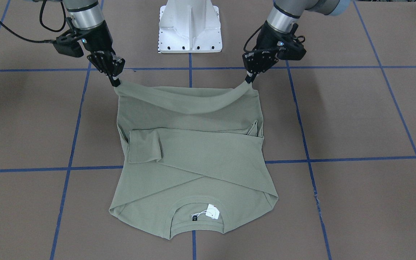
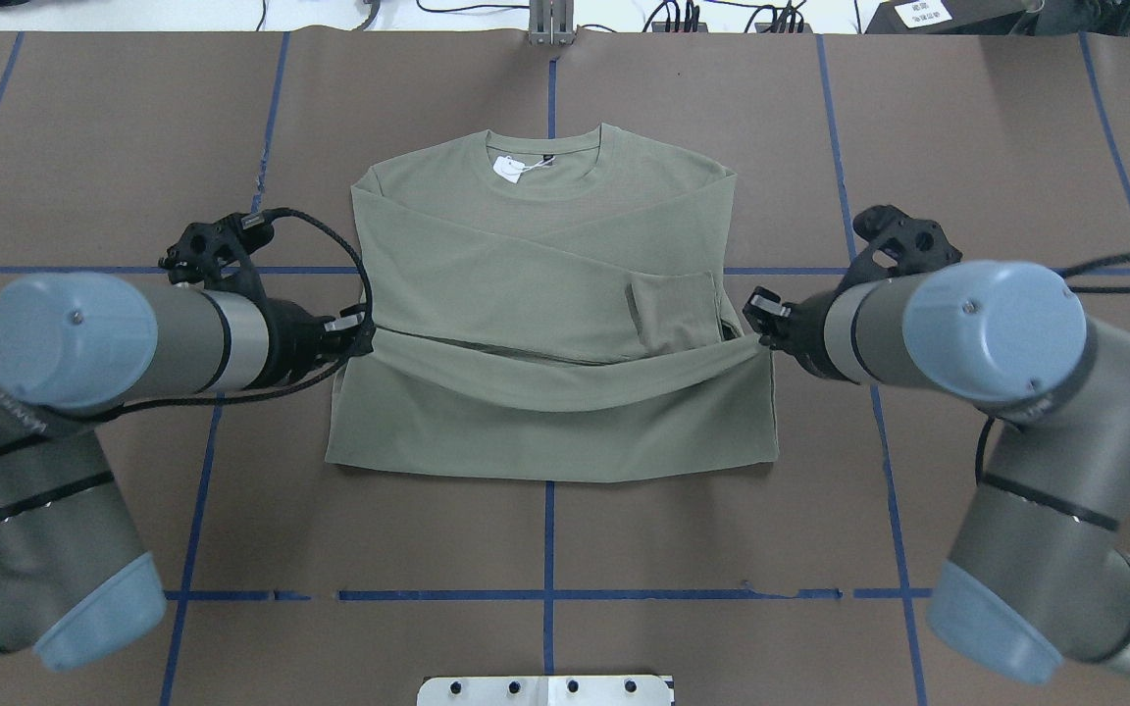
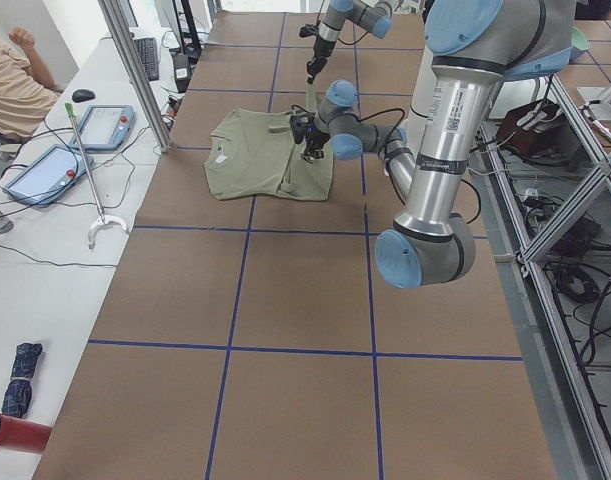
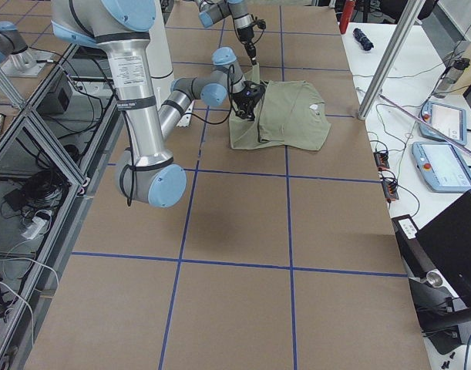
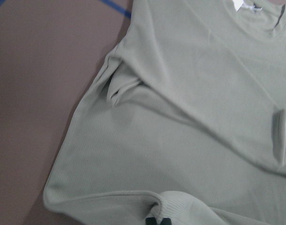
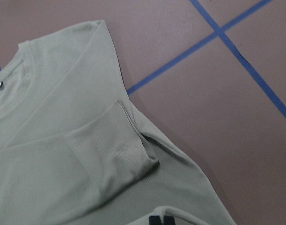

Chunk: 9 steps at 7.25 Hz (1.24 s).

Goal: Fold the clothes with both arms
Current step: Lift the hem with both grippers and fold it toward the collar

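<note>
Off to the left of the white pedestal base [image 2: 545, 689], the left arm [image 2: 75, 343]: reaches forward and inward, low over the brown table [image 2: 84, 147]. At its tip, the left hand [image 2: 361, 331]: pinches shut on the left hem corner of the sage-green shirt [image 2: 545, 294], with nothing but cloth between the fingers, and holds that corner up off the table.

Straight out in front of the pedestal base, the shirt: lies spread on the table, centred on the blue tape line [image 2: 547, 549] that runs forward from the base. Points its round ribbed collar [image 2: 550, 157] away from the base, with the white hang tag [image 2: 509, 169] inside the neck opening. Shows both long sleeves crossed over the body, with one ribbed cuff [image 2: 668, 309] lying near the right edge. Doubles back at the end nearest the base, where the fold rests on the table. Hangs its hem [image 1: 188, 99] as a raised band between the two hands, taut at the corners and sagging in the middle, just above the crossed sleeves.

Off to the right of the pedestal base, the right hand [image 2: 759, 328]: clamps closed on the right hem corner, level with the other hand and lifted clear of the table. Behind it, the right arm [image 2: 997, 333]: comes in low, mirroring the left.
</note>
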{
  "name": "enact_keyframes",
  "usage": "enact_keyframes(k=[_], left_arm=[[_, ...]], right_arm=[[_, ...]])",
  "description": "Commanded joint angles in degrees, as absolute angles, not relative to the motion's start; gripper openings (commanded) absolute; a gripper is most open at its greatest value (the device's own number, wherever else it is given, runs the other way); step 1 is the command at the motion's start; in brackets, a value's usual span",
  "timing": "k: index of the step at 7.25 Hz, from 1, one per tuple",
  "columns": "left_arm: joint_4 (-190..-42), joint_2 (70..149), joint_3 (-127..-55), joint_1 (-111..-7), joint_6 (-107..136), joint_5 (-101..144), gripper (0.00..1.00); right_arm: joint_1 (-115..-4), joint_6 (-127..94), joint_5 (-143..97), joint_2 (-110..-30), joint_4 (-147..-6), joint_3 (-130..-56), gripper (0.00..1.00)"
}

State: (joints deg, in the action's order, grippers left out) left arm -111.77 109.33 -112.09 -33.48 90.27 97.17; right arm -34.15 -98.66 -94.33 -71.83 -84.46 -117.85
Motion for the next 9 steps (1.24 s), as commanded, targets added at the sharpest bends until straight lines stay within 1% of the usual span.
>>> enact_keyframes(k=[1, 3, 4, 5, 6, 7, 8, 9], left_arm=[[-113.0, 115.4, -101.4, -41.0, 82.8, 97.1, 0.0], [-121.9, 116.5, -92.6, -45.3, 79.5, 96.9, 0.0], [-125.0, 119.8, -87.2, -45.7, 79.6, 94.6, 0.0], [-127.8, 122.8, -81.0, -45.6, 79.6, 93.1, 0.0], [-133.6, 123.7, -75.9, -45.6, 79.5, 92.3, 0.0], [-136.4, 123.8, -73.2, -45.5, 79.5, 92.2, 0.0], [-140.2, 123.8, -70.4, -45.5, 79.6, 92.0, 0.0], [-141.6, 123.8, -69.4, -45.4, 79.6, 92.0, 0.02]], right_arm=[[-42.9, -92.0, -96.1, -62.8, -84.9, -104.3, 0.0], [-45.9, -89.7, -96.1, -56.4, -84.6, -93.5, 0.0], [-46.3, -89.5, -96.0, -53.2, -80.6, -86.5, 0.0], [-46.6, -89.6, -96.0, -52.4, -73.5, -79.9, 0.0], [-46.5, -89.6, -95.9, -51.5, -70.8, -76.8, 0.0], [-46.2, -89.5, -95.7, -51.0, -70.6, -74.7, 0.0], [-46.2, -89.4, -95.7, -50.7, -70.4, -74.2, 0.0], [-46.2, -89.4, -95.6, -50.2, -70.4, -73.1, 0.0]])
